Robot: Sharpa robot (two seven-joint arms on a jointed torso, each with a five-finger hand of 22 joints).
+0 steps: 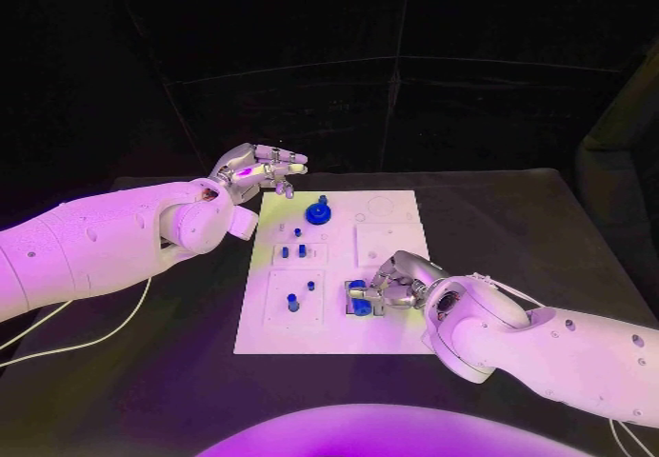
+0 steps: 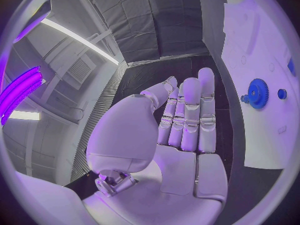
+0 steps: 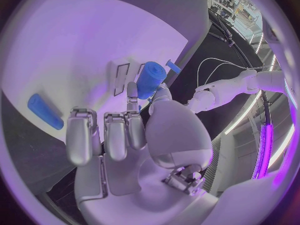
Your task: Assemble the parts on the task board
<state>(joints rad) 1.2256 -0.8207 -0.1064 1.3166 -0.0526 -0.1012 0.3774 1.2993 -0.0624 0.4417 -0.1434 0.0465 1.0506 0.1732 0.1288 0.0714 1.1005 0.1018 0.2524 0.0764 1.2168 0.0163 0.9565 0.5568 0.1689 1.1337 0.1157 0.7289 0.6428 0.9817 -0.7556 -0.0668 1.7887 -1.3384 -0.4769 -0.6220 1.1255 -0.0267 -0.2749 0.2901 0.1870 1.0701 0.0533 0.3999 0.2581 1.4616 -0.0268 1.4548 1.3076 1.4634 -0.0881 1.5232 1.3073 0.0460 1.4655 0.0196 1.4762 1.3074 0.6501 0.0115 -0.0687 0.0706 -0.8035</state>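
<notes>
The white task board (image 1: 391, 214) lies in the middle of the black table. A blue gear (image 1: 319, 213) stands near its far edge, and several small blue pegs (image 1: 292, 252) stand in its left half. My right hand (image 1: 395, 286) is low over the board's near right part and pinches a blue cylinder (image 1: 360, 297) between thumb and a finger. The right wrist view shows that cylinder (image 3: 150, 79) at the fingertips and another blue piece (image 3: 45, 111) lying flat on the board. My left hand (image 1: 261, 169) hovers at the board's far left corner, fingers straight, holding nothing.
In the left wrist view the gear (image 2: 257, 92) and a small peg (image 2: 282, 93) sit on the board (image 2: 262, 45) beside my flat left hand (image 2: 187, 120). A white cable (image 1: 83, 333) trails over the table at the left. Bare black table surrounds the board.
</notes>
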